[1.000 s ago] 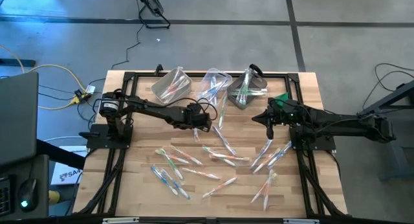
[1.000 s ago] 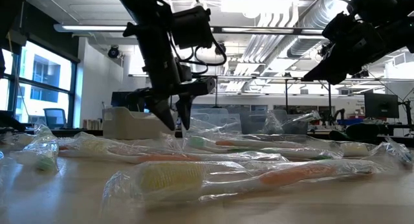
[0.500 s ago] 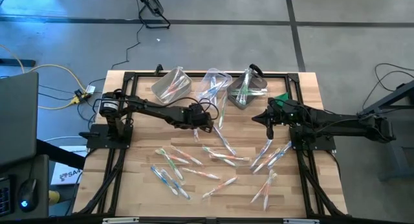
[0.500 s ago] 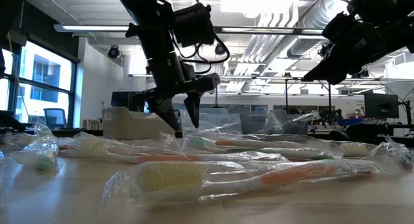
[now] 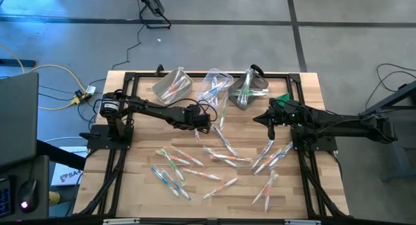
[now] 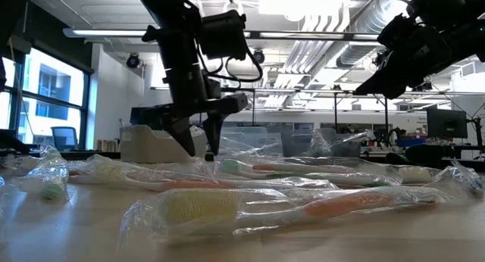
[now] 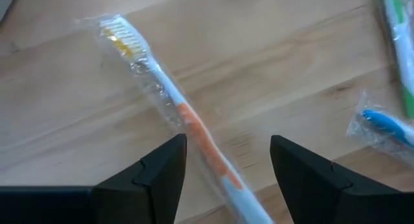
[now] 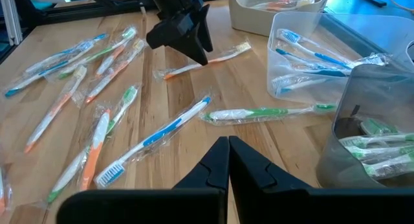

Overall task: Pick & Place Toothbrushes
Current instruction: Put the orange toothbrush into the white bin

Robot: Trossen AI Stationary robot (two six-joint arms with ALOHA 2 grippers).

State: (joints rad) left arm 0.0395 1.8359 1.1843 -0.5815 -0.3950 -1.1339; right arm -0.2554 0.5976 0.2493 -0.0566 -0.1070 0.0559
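Left gripper: positioned over the middle of the table, toward the far edge, just short of the bins. Its fingers stand spread, one on either side of an orange-handled toothbrush lying flat in its clear wrapper on the wood. The fingers straddle the lower handle; contact with the brush cannot be confirmed from the wrist view. In the low view the fingertips hang pointed down, close to the table surface.

Right gripper: held above the right half of the table, near the far edge, beside a small green object. Fingers pressed together, nothing between them, as its own wrist view shows.

Toothbrushes: the bulk lie scattered, wrapped, across the near and middle part of the table, in loose groups toward the near-left, the centre and the near-right. Handles are orange, blue or green. A green-handled one lies close to the bins; a blue-handled one lies just nearer than it.

Bins: three stand in a row along the far edge. The left bin, middle bin and right bin each hold some wrapped brushes.
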